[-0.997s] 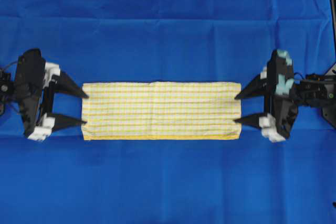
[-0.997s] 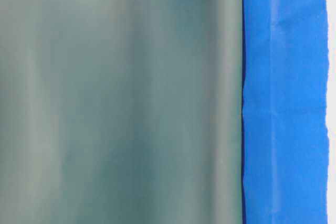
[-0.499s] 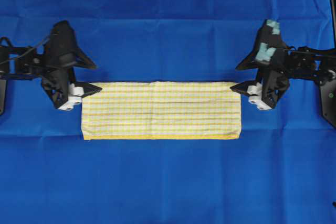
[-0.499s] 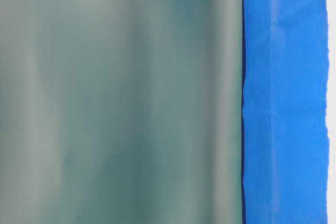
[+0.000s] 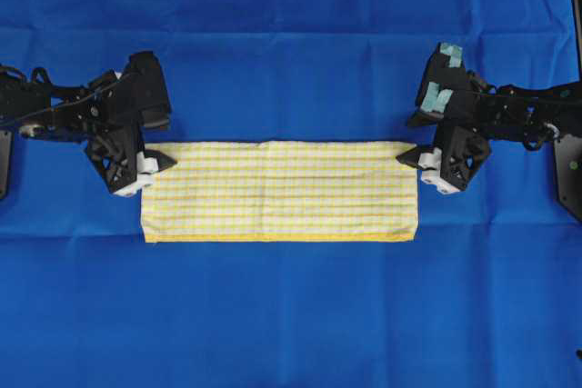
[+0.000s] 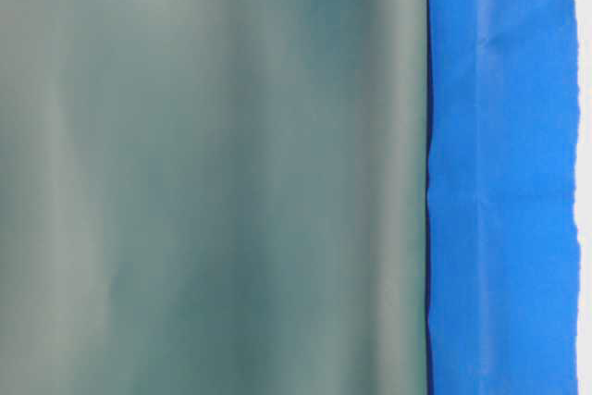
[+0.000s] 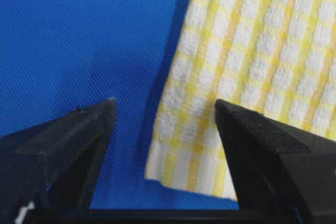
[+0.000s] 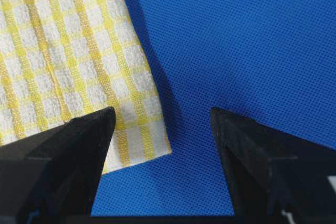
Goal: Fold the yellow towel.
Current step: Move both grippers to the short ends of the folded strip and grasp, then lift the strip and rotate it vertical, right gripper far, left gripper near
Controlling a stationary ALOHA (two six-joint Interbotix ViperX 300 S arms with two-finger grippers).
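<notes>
two grippers stood at the far corners of the yellow towel [image 5: 279,191], which lay flat as a long strip on the blue cloth [image 5: 291,315]. left gripper [image 7: 164,109] spread, corner between its jaws; right gripper [image 8: 161,115] spread too, holding nothing. judged best: sink both evenly, get one finger under each corner, pinch only the towel, not the blue cloth.
</notes>
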